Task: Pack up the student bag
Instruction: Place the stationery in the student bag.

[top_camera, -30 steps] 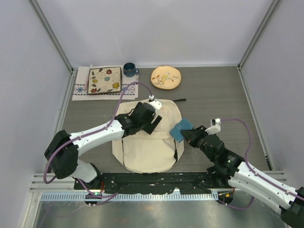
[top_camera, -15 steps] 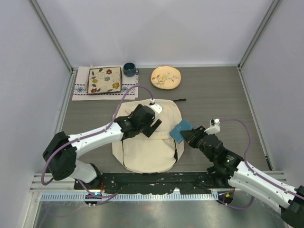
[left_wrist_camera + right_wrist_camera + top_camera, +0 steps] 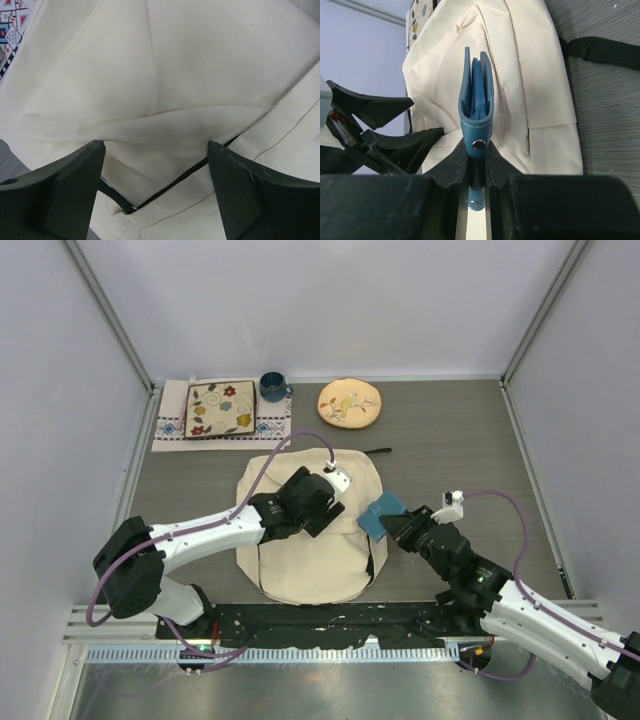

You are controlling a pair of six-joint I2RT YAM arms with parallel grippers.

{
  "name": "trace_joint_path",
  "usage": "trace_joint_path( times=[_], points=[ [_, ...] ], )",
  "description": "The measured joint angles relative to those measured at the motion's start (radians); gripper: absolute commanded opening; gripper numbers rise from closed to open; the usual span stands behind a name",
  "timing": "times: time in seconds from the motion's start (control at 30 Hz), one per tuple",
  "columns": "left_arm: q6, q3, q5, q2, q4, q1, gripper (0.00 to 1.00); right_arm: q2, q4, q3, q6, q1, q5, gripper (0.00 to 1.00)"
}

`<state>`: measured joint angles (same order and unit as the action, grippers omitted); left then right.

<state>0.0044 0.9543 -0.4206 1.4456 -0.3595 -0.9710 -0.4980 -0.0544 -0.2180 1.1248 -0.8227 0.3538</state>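
Left fingers (image 3: 75,190) spread above the bag (image 3: 300,560) at centre; right fingers (image 3: 451,167) pinch a wallet (image 3: 477,105). The bag's narrow opening could snag it.

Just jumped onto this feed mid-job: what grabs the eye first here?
The cream student bag, flat at the centre of the table, dominates, with the left gripper hovering over it, fingers spread wide. Next comes the blue wallet, pinched by the right gripper at the bag's right edge. Along the far edge sit a floral square plate, a blue mug and a round yellowish plate.
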Motion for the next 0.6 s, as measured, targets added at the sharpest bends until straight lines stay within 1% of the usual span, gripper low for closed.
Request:
trace_joint_path(
  times=[0.27, 0.5, 0.6],
  points=[
    [-0.026, -0.016, -0.032, -0.017, -0.006, -0.06, 0.87, -0.021, 0.011, 0.0, 0.001, 0.0, -0.001, 0.05],
    [-0.045, -0.019, -0.051, -0.008, -0.003, -0.065, 0.87, -0.026, 0.029, 0.0, 0.003, 0.0, -0.003, 0.05],
    [-0.053, -0.015, -0.071, 0.008, 0.007, -0.07, 0.84, -0.026, 0.031, 0.0, 0.003, 0.0, -0.003, 0.05]
  ],
)
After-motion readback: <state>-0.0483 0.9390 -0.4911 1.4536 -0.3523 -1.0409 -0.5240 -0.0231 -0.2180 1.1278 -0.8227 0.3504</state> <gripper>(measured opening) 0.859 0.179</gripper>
